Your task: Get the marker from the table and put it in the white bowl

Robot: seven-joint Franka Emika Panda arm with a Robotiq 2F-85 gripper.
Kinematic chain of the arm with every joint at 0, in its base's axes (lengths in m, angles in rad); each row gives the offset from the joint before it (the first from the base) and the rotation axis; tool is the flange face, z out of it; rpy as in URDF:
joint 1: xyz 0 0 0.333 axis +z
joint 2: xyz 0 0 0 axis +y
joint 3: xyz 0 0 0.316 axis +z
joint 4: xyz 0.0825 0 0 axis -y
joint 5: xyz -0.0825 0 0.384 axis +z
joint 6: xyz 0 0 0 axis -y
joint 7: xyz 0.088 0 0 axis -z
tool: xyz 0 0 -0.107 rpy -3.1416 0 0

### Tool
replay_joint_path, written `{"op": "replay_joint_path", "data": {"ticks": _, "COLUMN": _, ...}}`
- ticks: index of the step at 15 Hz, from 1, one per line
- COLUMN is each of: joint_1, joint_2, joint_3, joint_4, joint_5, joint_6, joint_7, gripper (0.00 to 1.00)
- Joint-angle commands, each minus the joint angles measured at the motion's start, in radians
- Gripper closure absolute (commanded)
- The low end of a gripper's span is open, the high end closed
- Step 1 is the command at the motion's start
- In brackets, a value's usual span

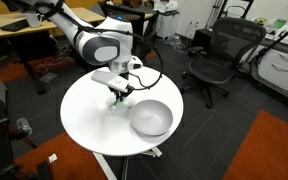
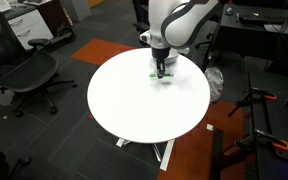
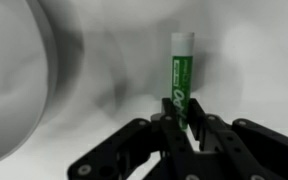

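**One marker pinched, white bowl close by**

In an exterior view your gripper hangs low over the middle of the table, with the marker showing green at its tip. The white bowl sits just beside it, close to the table's edge, with a strip of bare top between them. In an exterior view the gripper stands toward the far rim of the table, and you have wide bare top on the near side. In the wrist view the fingers are narrowed onto the middle of the marker. The white bowl fills the left, blurred.
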Motion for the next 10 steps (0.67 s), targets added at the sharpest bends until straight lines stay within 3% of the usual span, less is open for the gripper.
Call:
{"op": "replay_joint_path", "data": {"ticks": 1, "joint_1": -0.018, "joint_2": -0.190, "joint_3": 0.011, "joint_4": -0.175, "joint_5": 0.046, "joint_6": 0.082, "joint_7": 0.040, "gripper": 0.95}}
{"op": "replay_joint_path", "data": {"ticks": 6, "joint_1": -0.063, "joint_2": -0.360, "joint_3": -0.002, "joint_4": -0.251, "joint_5": 0.172, "joint_6": 0.080, "joint_7": 0.022, "gripper": 0.95}}
{"op": "replay_joint_path", "data": {"ticks": 10, "joint_1": -0.084, "joint_2": -0.416, "joint_3": -0.051, "joint_4": -0.211, "joint_5": 0.258, "joint_6": 0.039, "joint_7": 0.037, "gripper": 0.95}}
